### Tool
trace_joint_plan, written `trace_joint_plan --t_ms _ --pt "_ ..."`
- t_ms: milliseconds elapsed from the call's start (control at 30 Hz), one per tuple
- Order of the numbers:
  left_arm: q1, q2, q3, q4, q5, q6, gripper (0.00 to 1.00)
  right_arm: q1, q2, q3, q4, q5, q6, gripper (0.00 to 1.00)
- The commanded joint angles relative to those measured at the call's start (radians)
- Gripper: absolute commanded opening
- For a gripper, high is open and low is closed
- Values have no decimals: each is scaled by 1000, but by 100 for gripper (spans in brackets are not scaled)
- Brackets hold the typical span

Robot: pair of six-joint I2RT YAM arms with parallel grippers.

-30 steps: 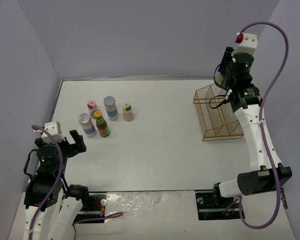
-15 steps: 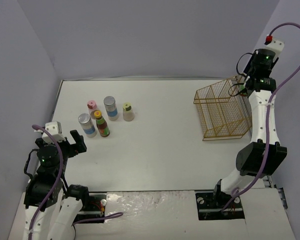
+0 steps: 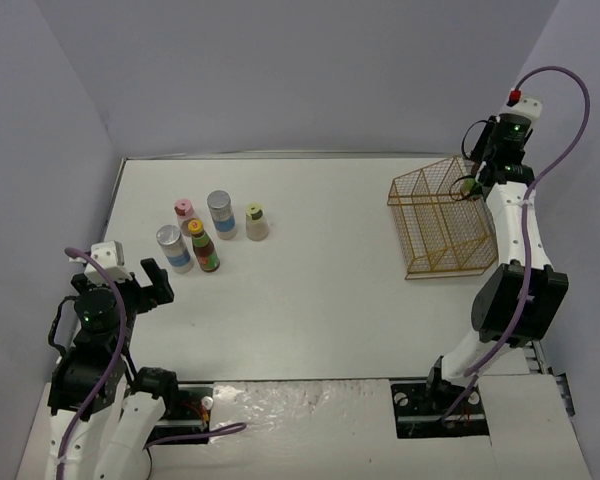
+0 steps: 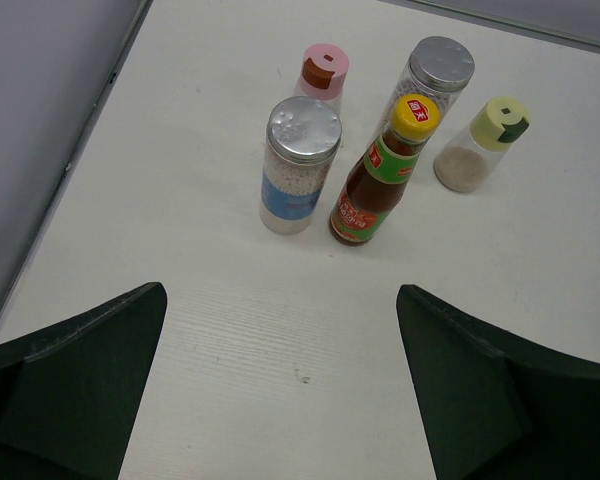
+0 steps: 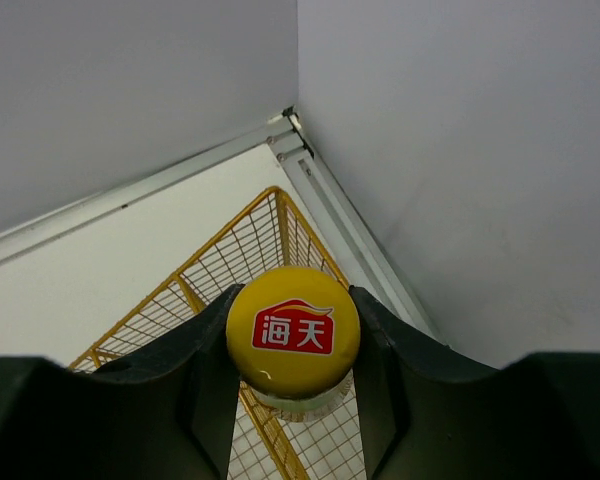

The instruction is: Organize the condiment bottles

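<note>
Right gripper [image 5: 293, 348] is closed on a yellow-capped bottle [image 5: 293, 328], held over the far right corner of the wire basket [image 3: 425, 190], close to the wall.

Orientation: the cap faces the wrist camera and the long axis runs away between the fingers. The base is hidden, presumably toward the basket.

Risk: the unseen base may catch the wire rim or a divider on lowering. A tilted release could topple the bottle.

Left gripper [image 4: 280, 390] is open, near the five bottles [image 4: 380, 180] standing upright at far left
</note>
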Motion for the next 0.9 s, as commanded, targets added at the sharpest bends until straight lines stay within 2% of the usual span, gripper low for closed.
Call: trace_joint_plan --t_ms 0,300,633,867 --pt "-8 8 4 50 5 -6 97 -1 -12 -43 243 -45 -23 0" --pt "-10 7 5 50 7 -6 97 -1 15 -145 336 -91 -53 1" --pt "-10 7 5 48 9 -6 97 -1 28 -224 373 -131 -52 31" --pt "-10 7 5 48 10 -6 97 -1 18 -236 363 -149 -46 36"
